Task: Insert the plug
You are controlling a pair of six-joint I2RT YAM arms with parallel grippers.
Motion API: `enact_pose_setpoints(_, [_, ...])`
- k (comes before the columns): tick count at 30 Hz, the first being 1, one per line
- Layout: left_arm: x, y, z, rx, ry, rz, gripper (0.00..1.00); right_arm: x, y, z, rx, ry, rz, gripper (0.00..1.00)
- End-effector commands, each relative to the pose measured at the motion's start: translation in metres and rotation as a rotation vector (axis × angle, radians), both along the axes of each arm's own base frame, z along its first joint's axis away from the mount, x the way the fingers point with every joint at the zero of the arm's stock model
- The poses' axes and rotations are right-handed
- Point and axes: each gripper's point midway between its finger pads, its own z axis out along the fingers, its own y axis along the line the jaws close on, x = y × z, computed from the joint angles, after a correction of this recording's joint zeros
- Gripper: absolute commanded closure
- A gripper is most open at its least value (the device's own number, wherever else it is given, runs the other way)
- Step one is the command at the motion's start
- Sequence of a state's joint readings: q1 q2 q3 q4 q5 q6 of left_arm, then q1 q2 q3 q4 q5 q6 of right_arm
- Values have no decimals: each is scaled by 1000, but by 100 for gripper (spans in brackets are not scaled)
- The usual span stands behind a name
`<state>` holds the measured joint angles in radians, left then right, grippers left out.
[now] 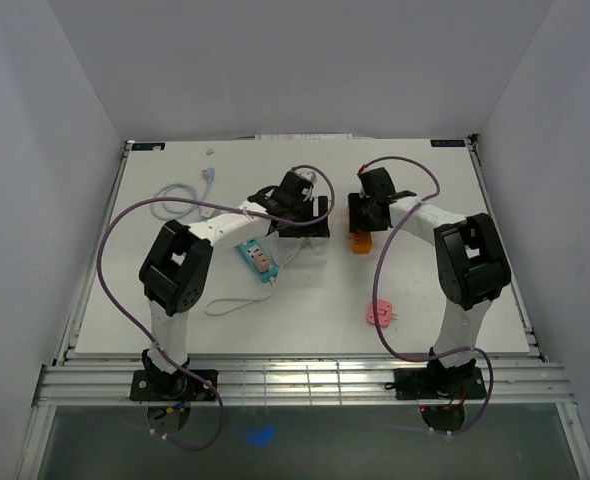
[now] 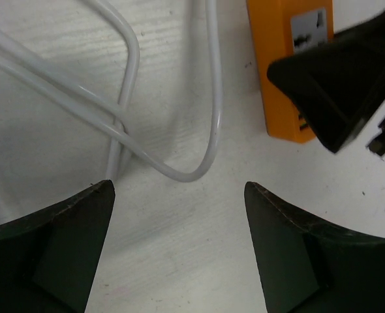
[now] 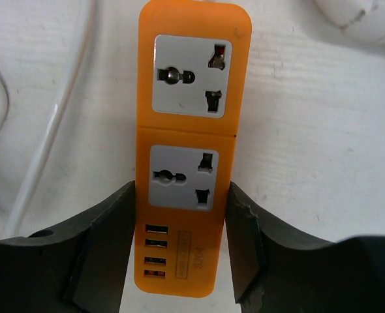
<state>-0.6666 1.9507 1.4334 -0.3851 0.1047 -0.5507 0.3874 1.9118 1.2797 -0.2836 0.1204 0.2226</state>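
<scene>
My right claw (image 3: 181, 189) pinches the orange power strip (image 3: 192, 72) by its long sides near its USB end; my left claw (image 2: 179, 186), spread wide, hovers over white cable (image 2: 213, 78) beside that strip. The pink plug (image 1: 380, 315) lies apart from the strip, nearer my bases.

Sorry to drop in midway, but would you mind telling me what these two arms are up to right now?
The right gripper has its fingers against both sides of the orange power strip, gripping it near the USB end as it lies flat on the table. The left gripper hangs open beside it over a loop of white cable, holding nothing. A pink plug lies alone nearer the arm bases, and both sockets are empty.
</scene>
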Motion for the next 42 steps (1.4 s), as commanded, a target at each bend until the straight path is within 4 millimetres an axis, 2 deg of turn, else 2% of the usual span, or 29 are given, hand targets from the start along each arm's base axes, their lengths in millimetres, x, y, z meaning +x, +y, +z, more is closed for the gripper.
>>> enact_pose_setpoints(1, [19, -5, 24, 88, -149, -2, 9, -26, -15, 7, 25, 10, -3, 67])
enact_pose_setpoints(3, [21, -8, 15, 134, -159, -33, 9, -42, -26, -1, 29, 36, -8, 67])
enact_pose_setpoints(4, [25, -16, 23, 142, -189, -37, 10, -47, -29, 4, 36, 26, -10, 68])
enact_pose_setpoints(5, [27, -18, 21, 166, -200, -51, 10, -50, -33, 4, 39, 23, -12, 68])
enact_pose_setpoints(6, [27, -18, 9, 198, -185, -57, 12, -54, -39, 3, 39, 28, -22, 69])
enact_pose_setpoints(8, [31, -28, 11, 192, -197, -71, 15, -68, -43, 4, 57, 36, -19, 72])
enact_pose_setpoints(10, [34, -32, 1, 193, -185, -84, 16, -77, -47, 7, 72, 29, -27, 72])
enact_pose_setpoints(11, [36, -38, 3, 181, -188, -92, 18, -80, -49, 9, 76, 24, -31, 72])
enact_pose_setpoints(14, [39, -40, -18, 208, -154, -97, 22, -88, -55, 16, 76, 6, -42, 73])
enact_pose_setpoints(15, [40, -41, -20, 214, -146, -93, 27, -89, -56, 17, 78, 3, -44, 73])
enact_pose_setpoints(16, [41, -39, -31, 232, -126, -84, 31, -92, -55, 20, 86, 1, -40, 73])
enact_pose_setpoints(17, [44, -34, -36, 255, -125, -62, 34, -94, -55, 20, 88, 5, -37, 73])
enact_pose_setpoints(20, [55, -11, -50, 298, -86, 8, 55, -101, -50, 24, 122, 4, -8, 77])
enact_pose_setpoints(21, [58, 0, -51, 310, -75, 34, 59, -107, -50, 22, 123, 12, -3, 77])
enact_pose_setpoints(22, [65, 20, -57, 324, -52, 73, 69, -109, -48, 25, 140, 7, 10, 78])
enact_pose_setpoints(23, [68, 30, -52, 321, -52, 93, 75, -112, -46, 25, 149, 10, 22, 78])
enact_pose_setpoints(24, [80, 53, -50, 333, -52, 148, 77, -118, -42, 23, 164, 22, 43, 79])
enact_pose_setpoints(25, [77, 70, -55, 358, -37, 172, 78, -121, -39, 25, 170, 16, 54, 79])
enact_pose_setpoints(27, [88, 102, -42, 374, -54, 248, 78, -129, -30, 23, 170, 23, 90, 79])
enact_pose_setpoints(29, [87, 128, -43, 409, -43, 310, 76, -136, -23, 19, 164, 33, 108, 79])
enact_pose_setpoints(30, [91, 144, -35, 401, -45, 348, 74, -141, -14, 18, 167, 38, 134, 79])
enact_pose_setpoints(31, [90, 151, -34, 395, -34, 363, 71, -144, -9, 18, 170, 44, 144, 79])
enact_pose_setpoints(32, [85, 158, -38, 395, -14, 372, 56, -147, -4, 16, 170, 50, 157, 79])
enact_pose_setpoints(33, [86, 165, -37, 388, -7, 391, 47, -154, 7, 16, 169, 53, 184, 79])
enact_pose_setpoints(34, [86, 167, -32, 376, -13, 394, 41, -156, 12, 16, 168, 56, 194, 79])
enact_pose_setpoints(35, [84, 168, -31, 375, -12, 395, 29, -160, 18, 16, 165, 57, 209, 78])
enact_pose_setpoints(39, [84, 156, -14, 308, -24, 365, 16, -157, 22, 21, 177, 51, 204, 72])
enact_pose_setpoints(41, [83, 150, 0, 267, -37, 349, 11, -154, 25, 25, 179, 48, 208, 61])
enact_pose_setpoints(42, [80, 143, 5, 243, -37, 329, 3, -153, 24, 23, 168, 54, 203, 49])
